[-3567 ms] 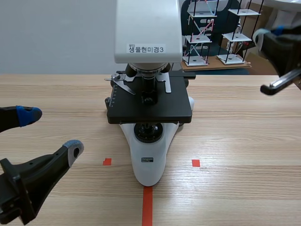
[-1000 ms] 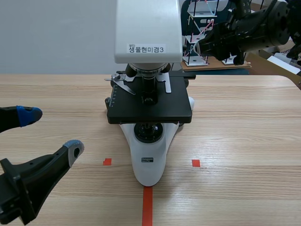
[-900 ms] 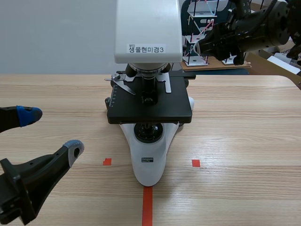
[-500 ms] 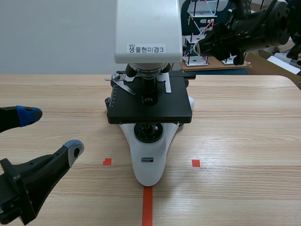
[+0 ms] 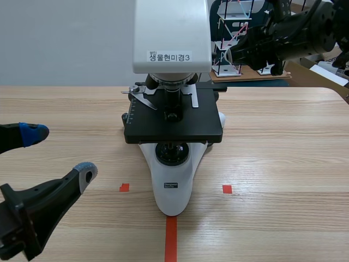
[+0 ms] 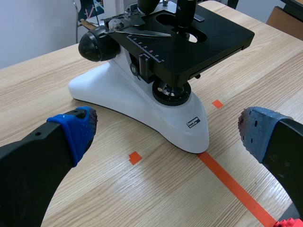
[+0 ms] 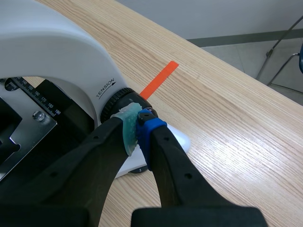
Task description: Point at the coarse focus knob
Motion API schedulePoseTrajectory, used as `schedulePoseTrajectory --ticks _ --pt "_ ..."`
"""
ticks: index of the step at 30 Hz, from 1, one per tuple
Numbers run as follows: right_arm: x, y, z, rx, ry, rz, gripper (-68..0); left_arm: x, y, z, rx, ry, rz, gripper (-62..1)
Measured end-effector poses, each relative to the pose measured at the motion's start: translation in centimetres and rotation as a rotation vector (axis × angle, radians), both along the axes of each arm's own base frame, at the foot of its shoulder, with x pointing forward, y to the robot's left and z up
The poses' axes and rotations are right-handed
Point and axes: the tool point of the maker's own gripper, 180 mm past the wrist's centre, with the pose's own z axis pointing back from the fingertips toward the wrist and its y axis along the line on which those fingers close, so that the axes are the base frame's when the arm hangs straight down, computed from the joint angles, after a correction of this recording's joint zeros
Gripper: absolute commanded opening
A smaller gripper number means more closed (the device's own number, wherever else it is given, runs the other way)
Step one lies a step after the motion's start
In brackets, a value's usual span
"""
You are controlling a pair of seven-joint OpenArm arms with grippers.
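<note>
Here, black ribbed coarse focus knob (image 7: 121, 97) at closed right gripper (image 7: 138, 126); left gripper (image 6: 168, 130) spread.

Coarse focus knob (image 6: 97, 45): black, round, ribbed; low on the microscope's (image 6: 118, 94) side

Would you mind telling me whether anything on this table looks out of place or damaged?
Nothing stands out. The microscope stands upright and intact, its base at the orange tape line. The left claw is open, low beside it; the right claw is shut, tips at the focus knob.
</note>
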Motion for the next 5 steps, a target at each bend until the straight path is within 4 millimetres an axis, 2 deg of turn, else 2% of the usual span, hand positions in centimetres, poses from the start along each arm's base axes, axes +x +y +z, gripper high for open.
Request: schedulePoseTrajectory --ticks 5 --pt "0.00 0.00 0.00 0.000 0.000 0.000 -67.6 0.00 0.00 0.00 0.000 0.000 0.000 1.4"
